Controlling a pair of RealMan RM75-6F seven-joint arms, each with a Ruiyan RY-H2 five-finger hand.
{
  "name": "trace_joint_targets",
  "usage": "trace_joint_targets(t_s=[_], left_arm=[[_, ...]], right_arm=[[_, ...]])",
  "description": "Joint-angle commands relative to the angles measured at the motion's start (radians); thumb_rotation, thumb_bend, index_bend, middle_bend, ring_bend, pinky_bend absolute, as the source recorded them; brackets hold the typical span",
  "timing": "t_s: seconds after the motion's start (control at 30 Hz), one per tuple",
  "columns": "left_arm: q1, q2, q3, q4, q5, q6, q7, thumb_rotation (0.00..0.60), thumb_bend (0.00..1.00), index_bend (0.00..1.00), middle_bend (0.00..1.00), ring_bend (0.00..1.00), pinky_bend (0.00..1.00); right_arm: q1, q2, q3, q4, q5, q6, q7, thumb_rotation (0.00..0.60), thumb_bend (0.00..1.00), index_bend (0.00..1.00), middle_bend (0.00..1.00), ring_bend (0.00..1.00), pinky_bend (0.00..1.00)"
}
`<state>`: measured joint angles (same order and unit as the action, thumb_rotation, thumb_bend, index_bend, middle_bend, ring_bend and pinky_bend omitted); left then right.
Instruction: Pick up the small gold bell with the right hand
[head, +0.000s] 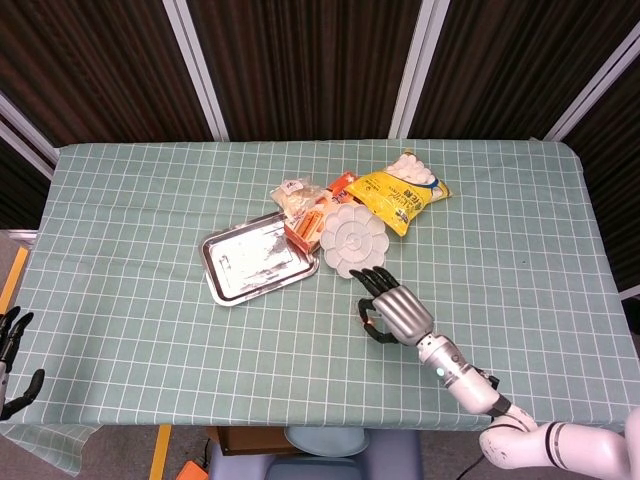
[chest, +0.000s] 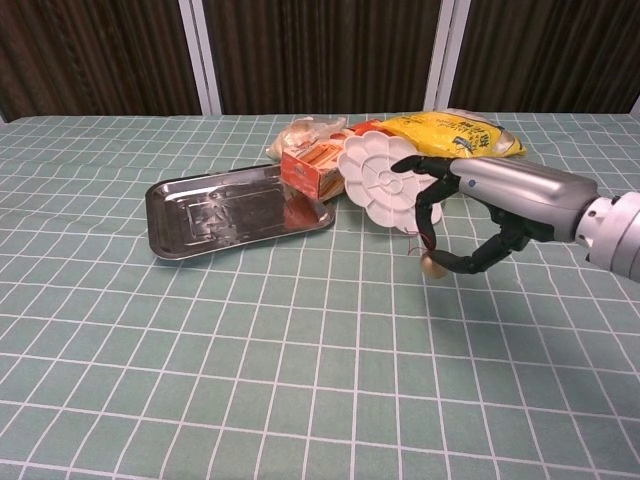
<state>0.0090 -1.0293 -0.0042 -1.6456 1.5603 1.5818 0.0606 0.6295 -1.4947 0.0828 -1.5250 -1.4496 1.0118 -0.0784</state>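
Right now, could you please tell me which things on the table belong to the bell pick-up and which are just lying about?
Belonging to the job:
small gold bell, pinched and lifted
right robot hand, holding it

Just lying about:
metal tray
white paint palette
yellow snack bag
orange box
left robot hand, idle at the table edge

In the head view, the small gold bell (chest: 434, 266) is hidden beneath the right hand (head: 398, 311). The left hand (head: 12, 362) is cut off by the lower left edge of the frame, so its fingers cannot be judged. In the chest view, the orange box (chest: 318, 166) is partly covered by the white palette (chest: 380, 186).
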Motion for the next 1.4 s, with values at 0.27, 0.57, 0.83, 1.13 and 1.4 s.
trace_joint_targets(t_s=[0.27, 0.57, 0.83, 1.13, 1.4], left_arm=[[0.005, -0.002, 0.000, 0.003, 0.008, 0.014, 0.005, 0.600, 0.39, 0.00, 0.00, 0.00, 0.07], [0.002, -0.007, 0.003, 0.000, 0.014, 0.010, 0.015, 0.600, 0.39, 0.00, 0.00, 0.00, 0.07], [0.000, -0.009, 0.001, -0.002, 0.006, 0.002, 0.022, 0.600, 0.39, 0.00, 0.00, 0.00, 0.07], [0.000, -0.010, 0.003, 0.000, 0.002, -0.005, 0.024, 0.600, 0.39, 0.00, 0.00, 0.00, 0.07], [0.002, -0.008, 0.005, -0.011, -0.009, -0.011, 0.039, 0.600, 0.40, 0.00, 0.00, 0.00, 0.07]], right_arm=[[-0.013, 0.009, -0.005, -0.020, 0.029, 0.011, -0.039, 0.600, 0.62, 0.78, 0.13, 0.00, 0.00], [0.007, -0.007, -0.004, 0.006, 0.042, -0.020, -0.067, 0.600, 0.62, 0.78, 0.13, 0.00, 0.00], [0.017, -0.047, -0.012, 0.046, 0.031, -0.040, -0.048, 0.600, 0.62, 0.78, 0.13, 0.00, 0.00], [0.029, -0.088, -0.021, 0.109, 0.047, -0.079, -0.041, 0.600, 0.62, 0.78, 0.13, 0.00, 0.00], [0.034, -0.102, -0.032, 0.135, 0.052, -0.099, -0.058, 0.600, 0.62, 0.66, 0.13, 0.00, 0.00]])
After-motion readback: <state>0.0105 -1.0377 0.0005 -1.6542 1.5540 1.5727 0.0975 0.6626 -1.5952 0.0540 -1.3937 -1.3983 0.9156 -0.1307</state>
